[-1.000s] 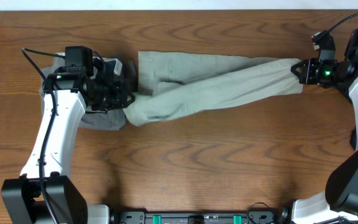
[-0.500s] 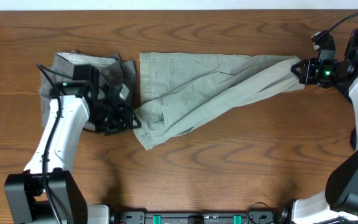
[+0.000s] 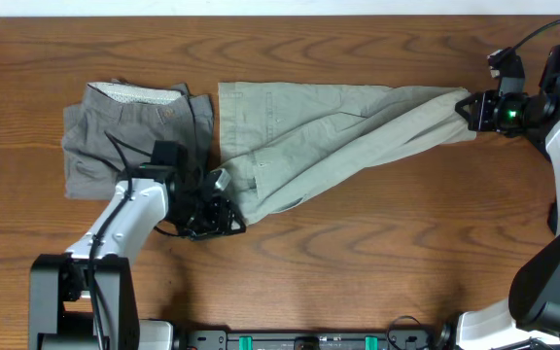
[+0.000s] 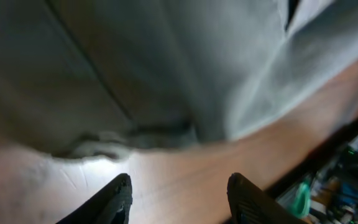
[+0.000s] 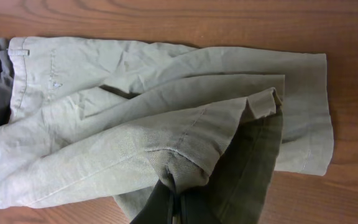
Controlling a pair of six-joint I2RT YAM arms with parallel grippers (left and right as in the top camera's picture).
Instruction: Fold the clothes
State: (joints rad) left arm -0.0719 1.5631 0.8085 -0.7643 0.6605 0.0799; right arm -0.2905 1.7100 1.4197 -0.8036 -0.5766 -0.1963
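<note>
Khaki garment (image 3: pixel 329 131) is partly lifted, stretched rightward from grey shorts (image 3: pixel 124 136), waistband edge touching them. Left gripper (image 3: pixel 224 216) sits just below-right of grey shorts at khaki garment's near corner, fingers apart over bare table (image 3: pixel 358 253). Right gripper (image 3: pixel 467 107), far right of grey shorts, is clamped on khaki garment's leg end.

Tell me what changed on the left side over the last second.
The left tool let go of a waistband corner of the khaki shorts, then moved down and back toward its base, opening wider. The dark grey shorts are now uncovered. The right tool stayed shut on the khaki leg end.
</note>
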